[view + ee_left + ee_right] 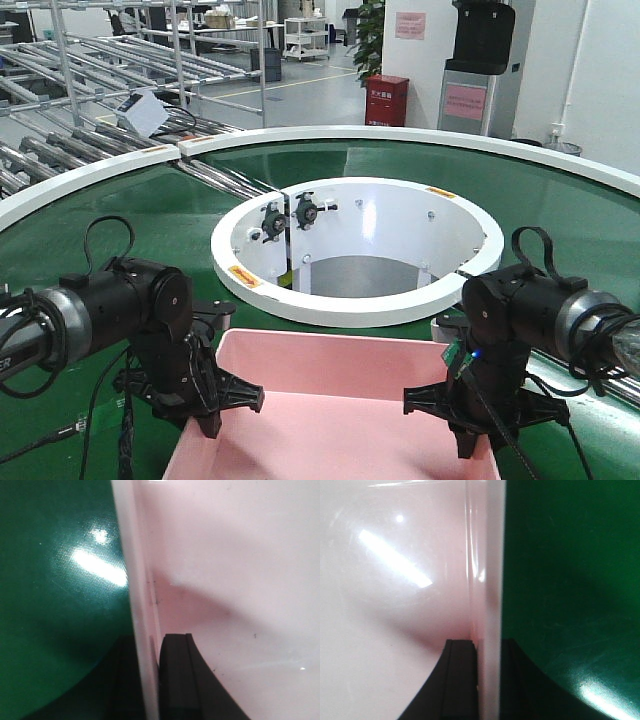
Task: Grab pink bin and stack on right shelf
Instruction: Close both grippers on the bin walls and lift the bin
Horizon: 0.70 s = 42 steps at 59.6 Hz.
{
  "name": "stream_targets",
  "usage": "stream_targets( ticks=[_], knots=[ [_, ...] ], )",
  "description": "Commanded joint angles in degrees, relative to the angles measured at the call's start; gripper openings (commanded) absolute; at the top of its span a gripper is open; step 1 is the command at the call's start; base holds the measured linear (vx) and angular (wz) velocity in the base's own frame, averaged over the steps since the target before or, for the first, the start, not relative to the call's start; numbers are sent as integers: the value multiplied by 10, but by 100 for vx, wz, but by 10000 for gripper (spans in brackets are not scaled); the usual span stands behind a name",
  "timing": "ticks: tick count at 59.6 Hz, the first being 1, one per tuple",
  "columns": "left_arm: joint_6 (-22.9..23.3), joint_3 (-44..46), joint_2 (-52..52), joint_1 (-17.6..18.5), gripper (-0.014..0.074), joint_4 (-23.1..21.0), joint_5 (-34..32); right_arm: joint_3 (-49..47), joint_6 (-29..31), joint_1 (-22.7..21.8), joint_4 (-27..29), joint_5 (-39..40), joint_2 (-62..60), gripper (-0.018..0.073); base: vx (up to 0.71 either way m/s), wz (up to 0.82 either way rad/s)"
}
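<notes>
Pink bin: the pink bin [330,400] is at the green conveyor belt [110,230] right in front of the robot, just this side of the white inner ring [350,312].
Left gripper: the left gripper [212,412] straddles the bin's left wall — one black finger [180,680] inside, the other outside. Both are pressed to the plastic with no gap that I can see, so I take it as clamped on the wall.
Right gripper: the right gripper [462,425] does the same on the right wall. Its wrist view shows the wall pinched between the two fingers.
Right shelf: not in sight from any view.
Step in hand: the two-sided grasp looks made. I cannot tell whether the bin has left the belt.
Next move: a level lift with both arms together, keeping their spacing fixed so the thin walls neither bow nor slip. Then a carry to the right, towards the shelf.
Risk: the smooth, sloping walls — a slack pinch could let one side slide and tip the bin.
</notes>
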<state>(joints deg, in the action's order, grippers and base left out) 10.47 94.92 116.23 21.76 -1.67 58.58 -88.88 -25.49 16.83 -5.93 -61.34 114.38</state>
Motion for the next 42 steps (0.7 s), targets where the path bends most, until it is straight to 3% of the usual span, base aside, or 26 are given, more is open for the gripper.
stream_targets(
  ticks=[1,13,29,42],
  knots=[
    [0,19,-32,-2,121,17,-3,-17,-1,-4,-22,3,-33,9,0,0],
    [17,19,-44,-2,122,26,18,-31,1,-4,-24,-18,-41,-3,0,0],
    [109,15,-155,7,122,110,92,-29,-2,34,-79,-43,-130,-3,0,0],
    [209,-113,-307,66,122,165,57,61,-31,89,-110,-26,-256,-3,0,0]
  ],
)
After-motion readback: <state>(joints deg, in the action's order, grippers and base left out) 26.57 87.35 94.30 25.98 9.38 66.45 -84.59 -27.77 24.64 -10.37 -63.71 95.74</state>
